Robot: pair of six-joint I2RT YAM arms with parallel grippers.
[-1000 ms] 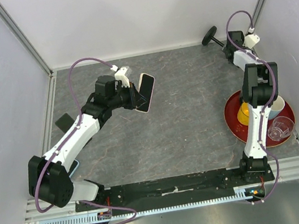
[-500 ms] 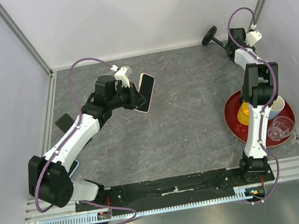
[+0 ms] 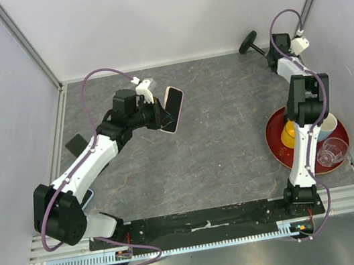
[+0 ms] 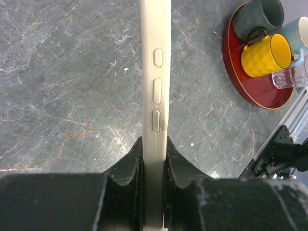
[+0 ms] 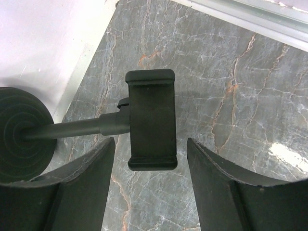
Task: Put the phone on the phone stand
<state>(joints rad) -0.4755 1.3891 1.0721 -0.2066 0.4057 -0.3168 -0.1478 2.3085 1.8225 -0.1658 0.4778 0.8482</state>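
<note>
Overhead, a grey marbled stone-look tabletop [image 3: 232, 137] fills the floor of a booth with plain white walls [image 3: 164, 12] and aluminium rails along its edges.

The left gripper [image 4: 154, 159] pinches a slim phone in a cream-coloured case [image 4: 155, 72] by its two faces. The phone is held above the table left of centre, with its long edge and three side buttons turned to the wrist camera. Its screen side can be made out only in the overhead view.

The right gripper [image 5: 150, 142] hangs in the far right corner with its fingers [image 5: 82, 183] spread. Below it, the black phone stand with a round base and a thin stem [image 5: 150, 120] lies on its side on the table. In the wrist view the stand's clamp sits between the fingers, apart from both.

Near the right arm's base a round red tray [image 4: 260, 91] holds a dark grey-green mug [image 4: 257, 17], a dimpled yellow cup [image 4: 264, 53], a pale blue cup [image 4: 301, 29] and a clear glass [image 4: 293, 74]. From above, the arm covers part of the tray.

A small dark flat object [image 3: 75, 144] lies by the left wall, too indistinct to identify.
</note>
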